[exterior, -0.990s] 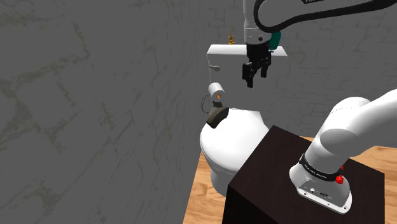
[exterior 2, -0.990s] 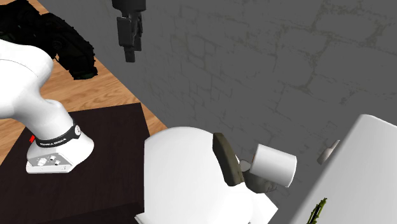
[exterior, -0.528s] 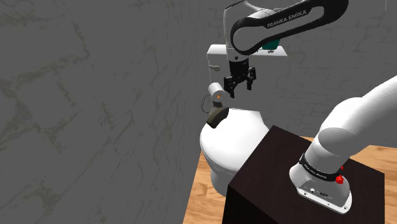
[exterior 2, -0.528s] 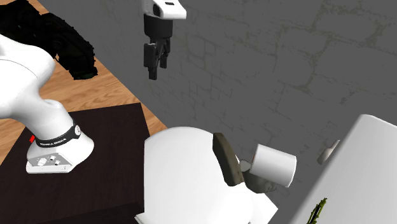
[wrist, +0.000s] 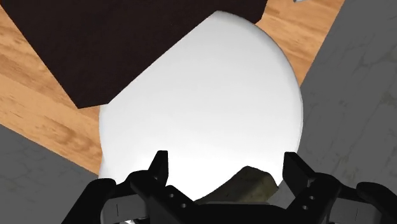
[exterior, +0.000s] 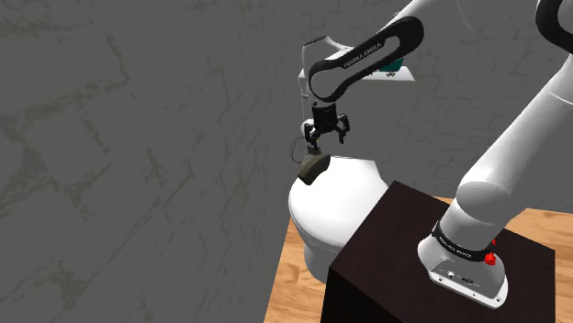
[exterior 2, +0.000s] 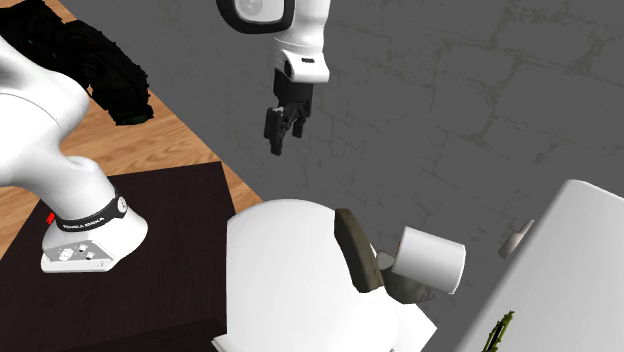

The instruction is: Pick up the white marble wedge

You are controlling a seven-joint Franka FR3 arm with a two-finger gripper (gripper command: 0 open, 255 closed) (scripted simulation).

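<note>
Dark wedge (wrist: 245, 184), maybe stone, partly behind gripper (wrist: 226, 159)

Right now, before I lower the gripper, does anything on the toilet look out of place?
Yes: a dark brownish wedge-shaped block sits at the back edge of the closed white toilet lid, near a white paper roll. It looks dark, not white marble. The black gripper hangs open above it.

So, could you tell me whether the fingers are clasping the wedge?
No, the fingers stand wide apart above the dark wedge, which lies untouched on the white toilet lid.
</note>
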